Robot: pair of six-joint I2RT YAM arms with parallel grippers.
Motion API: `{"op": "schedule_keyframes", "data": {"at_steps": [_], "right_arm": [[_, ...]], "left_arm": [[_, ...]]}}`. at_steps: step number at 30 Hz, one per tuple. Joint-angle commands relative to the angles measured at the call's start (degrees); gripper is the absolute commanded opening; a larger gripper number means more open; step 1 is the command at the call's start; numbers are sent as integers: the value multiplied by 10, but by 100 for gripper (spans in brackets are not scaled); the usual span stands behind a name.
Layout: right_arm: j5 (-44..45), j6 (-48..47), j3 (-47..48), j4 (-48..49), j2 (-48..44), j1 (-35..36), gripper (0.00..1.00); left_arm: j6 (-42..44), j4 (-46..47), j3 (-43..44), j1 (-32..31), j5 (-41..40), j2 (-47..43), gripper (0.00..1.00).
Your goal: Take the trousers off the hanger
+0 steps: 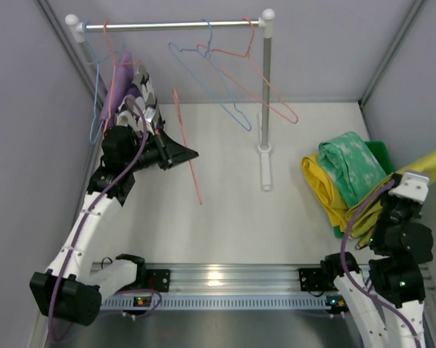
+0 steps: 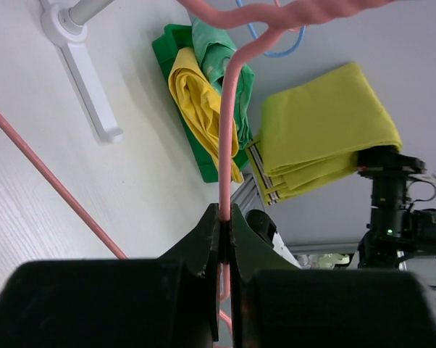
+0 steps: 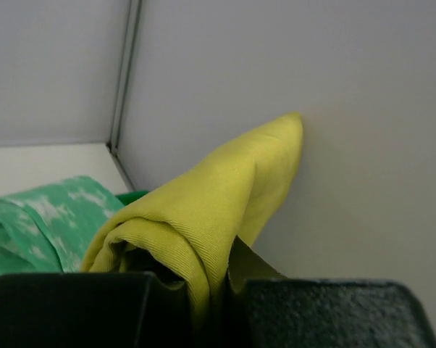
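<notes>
The left jaws pinch the pink hanger (image 2: 225, 163) by its wire, while the right jaws clamp the olive-yellow trousers (image 3: 218, 196).

Olive trousers (image 3: 203, 210): matt cloth w/ fine diagonal twill ribs. Mint trousers (image 1: 352, 170) & yellow trousers (image 1: 319, 190): soft matt cloth, creased. Pink hanger (image 2: 227, 130): smooth coated wire, slight sheen. Rail (image 1: 167, 25): satin metal. Counter (image 2: 30, 239): matt white, faint wood grain. Tray (image 2: 164, 52): glossy green plastic.

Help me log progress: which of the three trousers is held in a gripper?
The olive-yellow trousers, clamped in the right gripper; the bright yellow trousers and mint green trousers lie piled, unheld.
</notes>
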Motion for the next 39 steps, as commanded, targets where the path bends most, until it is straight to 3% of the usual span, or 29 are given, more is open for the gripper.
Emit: {"op": "schedule_keyframes", "data": {"at_steps": [1,4,8,14,17,18,20,21,24,26,31,39], "right_arm": [[7,-61,-55,50,-4,-7,0],[8,-99,-138,149,47,-8,0],[-41,-107,-219,271,209,-14,0],[-158,-13,-129,332,459,-69,0],[-246,15,-54,269,507,-105,20],[-305,32,-38,248,505,-127,41],[-348,44,-9,215,487,-154,61],[-368,49,-7,198,473,-161,76],[-394,34,-3,138,416,-169,92],[-429,19,4,97,370,-169,99],[-491,-29,40,-40,279,-169,99],[-563,-13,120,-141,237,-169,99]], "left_arm": [[-11,58,7,-3,3,8,0],[-13,62,8,-4,1,10,0],[-10,60,16,-5,1,13,0],[6,46,32,-6,5,18,0],[19,42,37,-7,8,19,0],[24,41,39,-8,17,17,0],[46,41,43,-11,26,15,0],[57,41,43,-14,45,13,0],[91,15,51,-20,60,13,0],[105,8,52,-21,60,7,0],[159,-30,94,-23,78,3,0],[155,-60,191,-23,38,50,0]]}}
